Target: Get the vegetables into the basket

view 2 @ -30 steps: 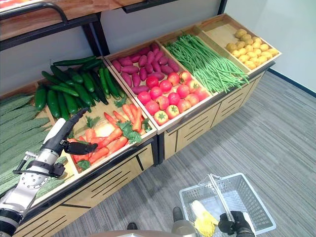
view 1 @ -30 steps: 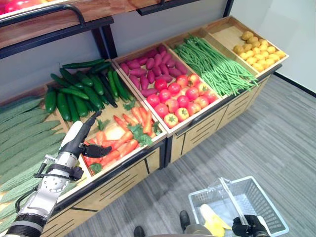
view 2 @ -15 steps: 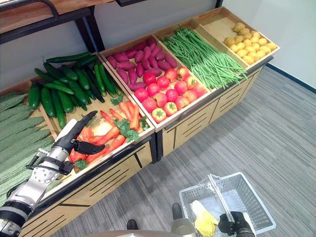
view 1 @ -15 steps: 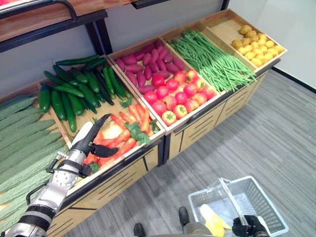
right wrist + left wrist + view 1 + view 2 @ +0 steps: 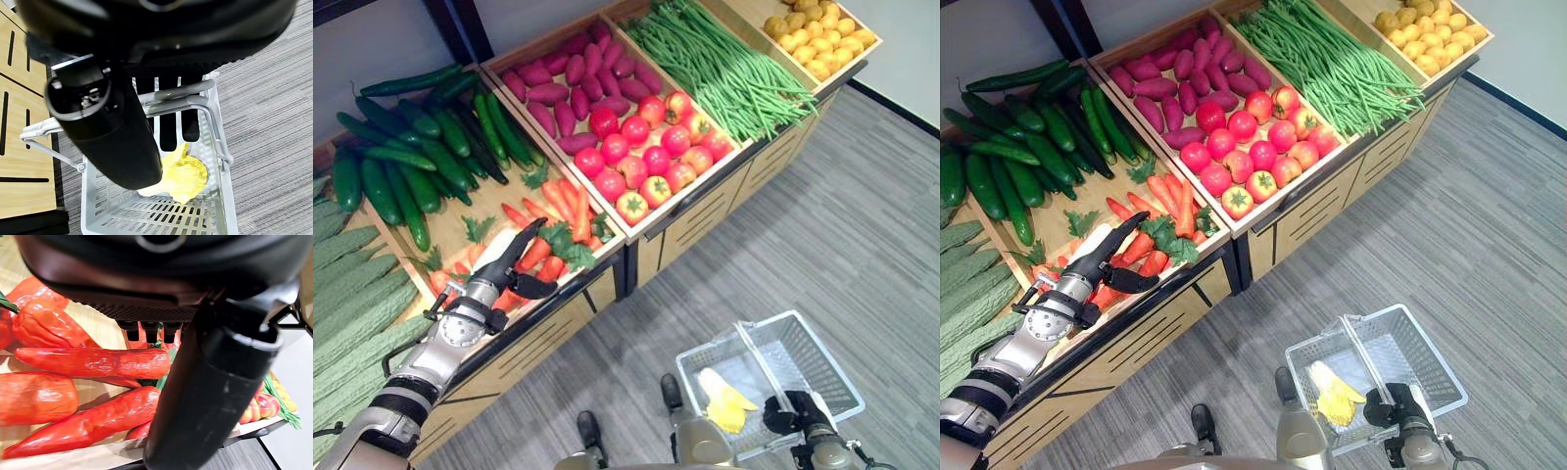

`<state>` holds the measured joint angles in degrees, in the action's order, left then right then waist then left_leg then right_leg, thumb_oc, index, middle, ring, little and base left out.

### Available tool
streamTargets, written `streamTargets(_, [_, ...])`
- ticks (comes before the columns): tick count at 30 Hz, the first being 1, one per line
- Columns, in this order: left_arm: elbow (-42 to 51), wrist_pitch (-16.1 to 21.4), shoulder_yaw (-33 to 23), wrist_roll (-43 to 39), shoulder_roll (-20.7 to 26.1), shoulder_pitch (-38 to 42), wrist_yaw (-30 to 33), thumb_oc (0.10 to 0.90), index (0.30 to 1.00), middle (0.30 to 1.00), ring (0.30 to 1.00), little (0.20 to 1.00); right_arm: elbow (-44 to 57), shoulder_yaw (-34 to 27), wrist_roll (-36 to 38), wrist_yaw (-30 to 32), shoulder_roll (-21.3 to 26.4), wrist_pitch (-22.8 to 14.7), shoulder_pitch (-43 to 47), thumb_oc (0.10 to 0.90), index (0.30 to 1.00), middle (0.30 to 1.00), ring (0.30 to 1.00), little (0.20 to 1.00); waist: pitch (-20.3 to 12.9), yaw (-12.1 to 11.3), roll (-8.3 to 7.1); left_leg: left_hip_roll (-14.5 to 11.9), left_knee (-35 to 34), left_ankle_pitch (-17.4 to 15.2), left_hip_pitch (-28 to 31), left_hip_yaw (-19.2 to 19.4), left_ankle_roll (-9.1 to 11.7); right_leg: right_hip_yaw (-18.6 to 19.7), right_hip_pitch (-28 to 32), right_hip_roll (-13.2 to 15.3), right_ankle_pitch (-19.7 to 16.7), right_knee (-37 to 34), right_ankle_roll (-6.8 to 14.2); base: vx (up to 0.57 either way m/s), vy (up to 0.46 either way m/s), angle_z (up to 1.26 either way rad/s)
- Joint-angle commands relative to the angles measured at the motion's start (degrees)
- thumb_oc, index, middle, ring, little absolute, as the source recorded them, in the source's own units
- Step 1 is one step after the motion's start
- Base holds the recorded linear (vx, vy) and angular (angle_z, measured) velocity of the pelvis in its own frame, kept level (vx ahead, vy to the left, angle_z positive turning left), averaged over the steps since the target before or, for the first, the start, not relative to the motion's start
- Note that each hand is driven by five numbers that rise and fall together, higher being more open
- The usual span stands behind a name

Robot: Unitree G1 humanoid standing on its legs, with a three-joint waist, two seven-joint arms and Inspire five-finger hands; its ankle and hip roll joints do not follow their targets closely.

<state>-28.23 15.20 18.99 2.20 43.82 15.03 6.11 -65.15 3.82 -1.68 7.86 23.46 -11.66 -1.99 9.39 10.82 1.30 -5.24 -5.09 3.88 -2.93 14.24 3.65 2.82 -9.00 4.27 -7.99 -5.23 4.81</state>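
over the carrots point(image 5: 543, 257), left hand point(image 5: 501, 277) spread, right hand point(image 5: 790, 416) perhaps gripping basket point(image 5: 827, 377) handle

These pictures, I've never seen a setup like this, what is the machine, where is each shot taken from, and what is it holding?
It is a two-armed humanoid robot at a produce stand. Two pictures look down from cameras on its head; two come from cameras on its wrists. Its dark left hand, fingers straight, reaches over the orange-red carrots in a wooden crate, holding nothing. Its right hand is curled round the handle of a light grey plastic basket above the grey floor, with a yellow vegetable inside. Cucumbers, tomatoes and green beans fill neighbouring crates.
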Motion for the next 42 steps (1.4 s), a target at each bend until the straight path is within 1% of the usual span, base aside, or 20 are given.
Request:
streamTargets(1, [-1.8, 2.1, -3.0, 2.7, 2.1, 4.9, 1.7, 0.900, 1.000, 1.000, 1.000, 1.000, 0.2, 0.1, 2.1, 2.1, 3.1, -3.4, -0.6, 0.400, 0.300, 0.300, 0.300, 0.300, -4.1, 0.3, -2.96, -4.9, 0.1, -0.9, 1.4, -1.8, 4.3, 1.4, -0.5, 5.3, 0.3, 0.2, 7.0, 0.01, -0.003, -0.06])
streamTargets(3, [-2.9, 1.7, -3.0, 5.0, 2.0, 4.7, 2.3, 0.900, 1.000, 1.000, 1.000, 1.000, -0.3, 0.1, 2.0, 2.1, 3.0, -3.4, -0.6, 0.400, 0.300, 0.300, 0.300, 0.300, -4.2, 0.3, -2.95, -5.0, 0.1, -1.0, 1.6, -1.8, 4.3, 1.3, -0.4, 5.3, 0.5, 0.2, 7.0, 0.01, 0.000, -0.02])
streamTargets(4, [-4.3, 1.7, -3.1, 6.8, 2.2, 4.8, 2.8, 0.745, 0.783, 0.783, 0.783, 0.783, -0.3, 0.2, 1.9, 2.1, 3.0, -3.4, -0.5, 0.400, 0.300, 0.300, 0.300, 0.300, -4.2, 0.3, -2.97, -5.0, 0.1, -1.1, 1.6, -1.7, 4.3, 1.3, -0.4, 5.3, 0.5, 0.2, 7.0, 0.00, 0.000, 0.00])
streamTargets(5, [-3.8, 1.4, -3.2, 7.7, 2.4, 4.8, 3.4, 0.567, 0.533, 0.533, 0.533, 0.533, -0.4, 0.1, 1.9, 2.2, 3.0, -3.6, -0.6, 0.400, 0.300, 0.300, 0.300, 0.300, -4.2, 0.3, -3.00, -5.0, 0.1, -1.1, 1.7, -1.8, 4.3, 1.3, -0.3, 5.3, 0.5, 0.2, 7.0, 0.00, 0.000, 0.00])
streamTargets(6, [-4.3, 1.1, -3.0, 9.2, 2.4, 5.0, 4.4, 0.400, 0.300, 0.300, 0.300, 0.300, -0.3, 0.2, 1.8, 2.3, 3.0, -3.6, -0.6, 0.400, 0.300, 0.300, 0.300, 0.300, -4.2, 0.3, -3.05, -5.0, 0.1, -1.1, 1.7, -1.8, 4.3, 1.3, -0.2, 5.3, 0.5, 0.2, 6.9, 0.00, 0.000, 0.00])
streamTargets(11, [-9.1, -0.1, -3.0, 12.8, 1.8, 5.8, 7.1, 0.400, 0.300, 0.300, 0.300, 0.300, -0.5, 0.6, 1.5, 3.1, 2.9, -3.8, -0.1, 0.400, 0.300, 0.300, 0.300, 0.300, -4.0, 0.2, -3.23, -5.0, 0.1, -1.2, 1.9, -1.5, 4.2, 1.3, -0.1, 5.2, 0.5, 0.2, 6.9, 0.00, 0.000, 0.00])
streamTargets(16, [-11.9, -1.1, -3.2, 14.2, 1.1, 6.8, 9.3, 0.400, 0.300, 0.300, 0.300, 0.300, -0.5, 1.2, 1.3, 3.3, 2.8, -3.9, 0.0, 0.400, 0.300, 0.300, 0.300, 0.300, -4.0, 0.4, -3.48, -4.9, 0.1, -1.3, 2.2, -1.3, 4.2, 1.4, 0.0, 5.2, 0.5, 0.2, 6.9, 0.00, 0.000, 0.00])
streamTargets(22, [-11.3, -1.9, -3.6, 15.8, 0.9, 7.1, 10.9, 0.400, 0.300, 0.300, 0.300, 0.300, -0.4, 1.1, 1.1, 3.5, 2.9, -3.8, -0.3, 0.400, 0.300, 0.300, 0.300, 0.300, -4.1, 0.3, -3.66, -5.0, 0.1, -1.4, 2.4, -1.3, 4.2, 1.5, 0.2, 5.2, 0.5, 0.2, 6.9, 0.00, 0.000, 0.00])
streamTargets(25, [-10.4, -2.4, -4.7, 16.7, 1.3, 8.2, 13.6, 0.400, 0.300, 0.300, 0.300, 0.300, -0.2, 1.1, 0.8, 4.1, 2.7, -3.8, -0.5, 0.400, 0.300, 0.300, 0.300, 0.300, -4.4, 0.3, -3.71, -5.0, 0.1, -1.5, 2.8, -1.4, 4.3, 1.4, 0.7, 5.2, 0.8, 0.2, 6.9, 0.00, 0.000, 0.00])
streamTargets(28, [-4.5, -2.3, -6.9, 16.7, 2.6, 8.9, 16.2, 0.400, 0.300, 0.300, 0.300, 0.300, -1.1, 1.1, 0.9, 4.5, 2.5, -3.7, -0.6, 0.400, 0.300, 0.300, 0.300, 0.300, -4.9, -0.2, -3.73, -5.0, 0.1, -1.7, 3.3, -1.8, 4.3, 0.7, 1.8, 5.3, 1.2, 0.2, 6.9, 0.01, -0.003, 0.01])
streamTargets(31, [-0.7, -1.6, -8.0, 16.4, 4.1, 9.1, 17.1, 0.400, 0.300, 0.300, 0.300, 0.300, -1.0, 1.0, 1.0, 4.5, 2.6, -3.6, -0.7, 0.400, 0.300, 0.300, 0.300, 0.300, -5.3, -0.4, -3.70, -4.9, 0.1, -1.9, 3.8, -2.0, 4.3, 0.4, 2.5, 5.4, 1.4, 0.2, 6.9, 0.03, -0.001, 0.07])
streamTargets(34, [4.2, 0.2, -10.6, 13.3, 4.5, 7.5, 16.9, 0.400, 0.300, 0.300, 0.300, 0.300, -1.4, 1.0, 1.0, 4.3, 2.3, -3.4, -0.7, 0.400, 0.300, 0.300, 0.300, 0.300, -5.8, -0.8, -3.77, -4.8, 0.1, -2.1, 4.3, -2.1, 4.2, 0.2, 3.3, 5.7, 1.6, 0.2, 6.9, 0.01, 0.008, 0.05])
streamTargets(35, [6.1, 0.9, -11.3, 12.2, 4.3, 6.9, 16.4, 0.400, 0.300, 0.300, 0.300, 0.300, -1.4, 1.0, 1.0, 4.2, 2.3, -3.5, -0.7, 0.400, 0.300, 0.300, 0.300, 0.300, -5.9, -0.9, -3.78, -4.7, 0.1, -2.2, 4.4, -2.2, 4.2, 0.2, 3.4, 5.7, 1.6, 0.2, 6.9, 0.00, 0.000, 0.00])
streamTargets(37, [13.3, 3.5, -14.7, 5.3, 2.2, 2.9, 15.1, 0.400, 0.300, 0.300, 0.300, 0.300, -2.0, 0.6, 1.2, 3.6, 1.8, -3.2, -0.9, 0.400, 0.300, 0.300, 0.300, 0.300, -6.3, -1.4, -3.84, -4.5, 0.1, -2.4, 5.2, -2.4, 4.0, 0.1, 4.2, 6.0, 1.9, 0.2, 6.8, 0.00, 0.000, 0.00])
streamTargets(38, [14.1, 3.7, -15.3, 4.9, 2.1, 2.0, 14.7, 0.400, 0.300, 0.300, 0.300, 0.300, -1.7, 0.6, 1.2, 3.4, 1.8, -3.2, -1.0, 0.400, 0.300, 0.300, 0.300, 0.300, -6.3, -1.4, -3.88, -4.5, 0.1, -2.5, 5.3, -2.3, 4.0, 0.2, 4.3, 6.0, 1.9, 0.2, 6.7, 0.00, 0.000, 0.00])
streamTargets(39, [17.4, 4.5, -15.9, 2.8, 1.3, 0.1, 13.5, 0.400, 0.300, 0.300, 0.300, 0.300, -1.1, 0.4, 1.1, 3.2, 1.7, -3.3, -1.4, 0.400, 0.300, 0.300, 0.300, 0.300, -6.5, -1.6, -3.91, -4.5, 0.1, -2.6, 5.5, -2.4, 4.0, 0.1, 4.5, 6.0, 2.0, 0.2, 6.7, 0.00, 0.000, 0.00])
streamTargets(42, [22.0, 5.8, -16.9, -0.6, 0.6, -2.6, 11.5, 0.400, 0.300, 0.300, 0.300, 0.300, -1.1, 0.2, 1.2, 2.9, 1.5, -3.3, -1.6, 0.400, 0.300, 0.300, 0.300, 0.300, -6.8, -1.8, -3.88, -4.4, 0.1, -2.7, 5.7, -2.5, 3.9, 0.1, 4.8, 6.1, 2.1, 0.2, 6.6, 0.00, 0.004, 0.01])
